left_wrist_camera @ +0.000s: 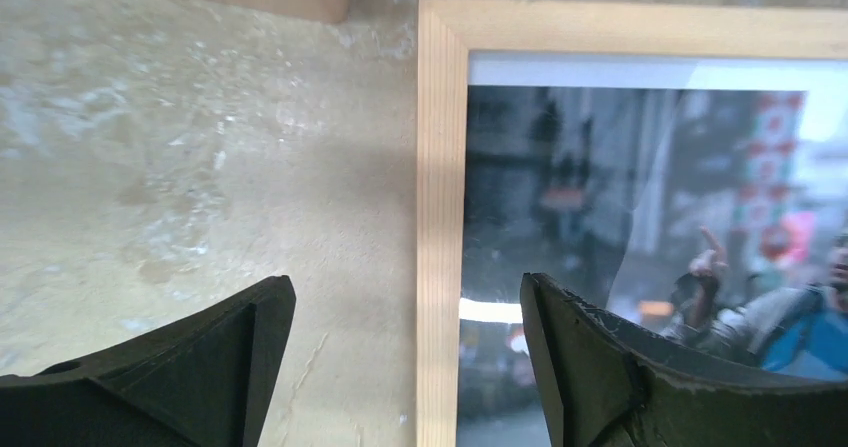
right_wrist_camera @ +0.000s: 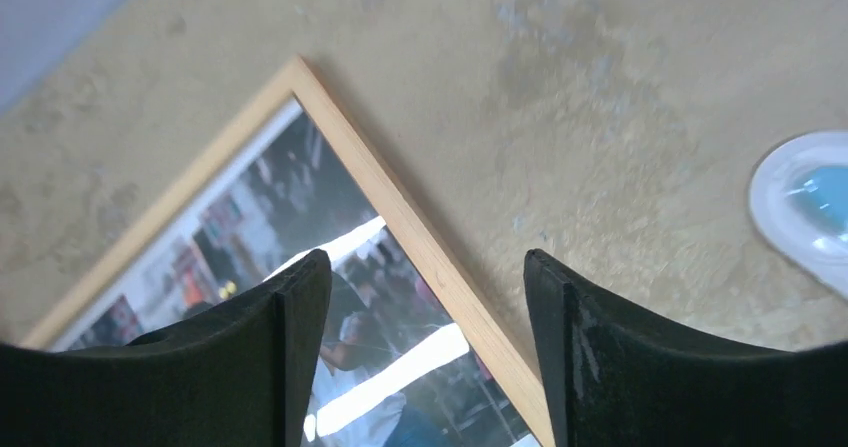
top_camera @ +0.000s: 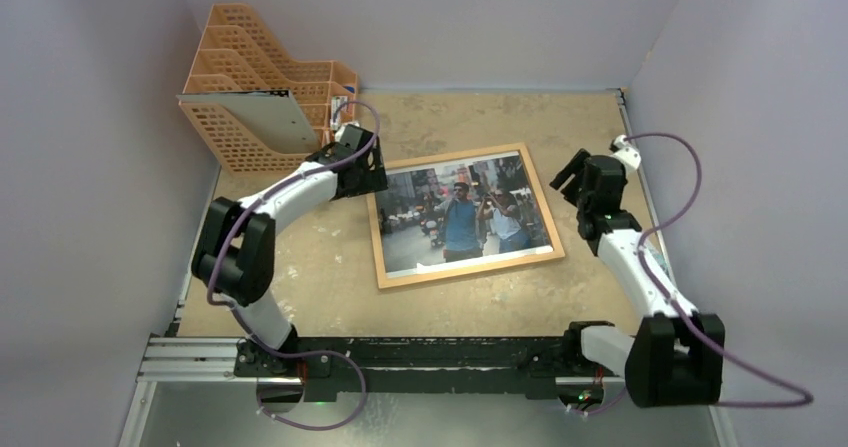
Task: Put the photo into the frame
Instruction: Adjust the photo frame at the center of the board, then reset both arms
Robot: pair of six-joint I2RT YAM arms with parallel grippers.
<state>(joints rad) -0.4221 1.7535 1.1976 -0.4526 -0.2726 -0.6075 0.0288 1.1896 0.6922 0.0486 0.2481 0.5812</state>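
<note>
The light-wood frame [top_camera: 470,269] lies flat in the middle of the table, and the photo [top_camera: 460,212] of a street scene lies inside its border. My left gripper [top_camera: 372,175] hovers at the frame's far left corner. In the left wrist view its jaws [left_wrist_camera: 405,287] stand open astride the frame's left rail [left_wrist_camera: 440,217], with the photo [left_wrist_camera: 600,187] under the right finger. My right gripper [top_camera: 565,179] is at the frame's right side. It [right_wrist_camera: 425,262] is open over the right rail [right_wrist_camera: 400,207] and the photo [right_wrist_camera: 250,207]. Neither gripper holds anything.
An orange plastic file rack [top_camera: 265,97] stands at the back left, with a grey panel [top_camera: 270,119] leaning in it, close behind my left gripper. A small white round object [right_wrist_camera: 800,207] lies on the table to the right of the frame. Walls close in on three sides.
</note>
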